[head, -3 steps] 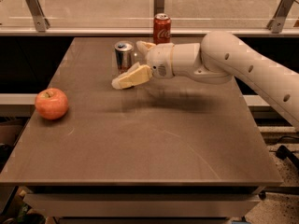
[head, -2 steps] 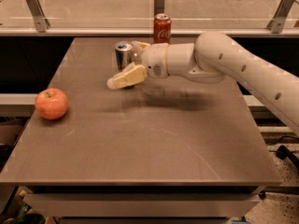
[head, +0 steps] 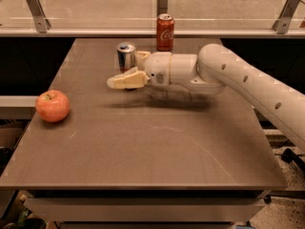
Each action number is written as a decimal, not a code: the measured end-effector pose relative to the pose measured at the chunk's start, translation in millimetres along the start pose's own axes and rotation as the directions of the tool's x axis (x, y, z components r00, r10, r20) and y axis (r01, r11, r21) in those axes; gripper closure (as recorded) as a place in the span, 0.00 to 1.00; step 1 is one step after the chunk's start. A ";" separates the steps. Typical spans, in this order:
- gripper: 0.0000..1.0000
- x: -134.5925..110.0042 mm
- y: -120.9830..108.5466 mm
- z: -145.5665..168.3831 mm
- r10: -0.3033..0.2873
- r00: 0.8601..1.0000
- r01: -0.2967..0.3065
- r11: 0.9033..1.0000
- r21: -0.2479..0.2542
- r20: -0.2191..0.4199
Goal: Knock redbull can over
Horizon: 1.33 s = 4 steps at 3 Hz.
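Can: slim silver-and-blue metal redbull can [head: 126,55], upright near far edge of brown table [head: 143,147].
Gripper: cream 2-finger gripper [head: 127,73], fingers spread, just beside can.
Neighbour: red cola can [head: 165,31], behind.

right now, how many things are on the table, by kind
cans: 2 (redbull can, coke can)
apple: 1
total: 3
the gripper hovers open right by the redbull can
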<state>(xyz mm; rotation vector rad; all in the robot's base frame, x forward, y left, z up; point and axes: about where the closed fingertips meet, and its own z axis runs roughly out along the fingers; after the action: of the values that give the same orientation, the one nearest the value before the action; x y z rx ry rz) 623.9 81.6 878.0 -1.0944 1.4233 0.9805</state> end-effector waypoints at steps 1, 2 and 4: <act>0.48 -0.1 1.6 2.5 0.000 1.000 0.000 1.000 -0.005 0.002; 0.70 -0.6 3.0 4.6 -0.001 1.000 0.001 1.000 -0.010 0.002; 1.00 -1.6 5.6 8.4 -0.002 1.000 0.002 1.000 -0.017 0.003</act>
<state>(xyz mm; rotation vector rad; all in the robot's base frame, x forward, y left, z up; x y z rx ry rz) 620.6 91.2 878.6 -1.1063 1.4139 0.9941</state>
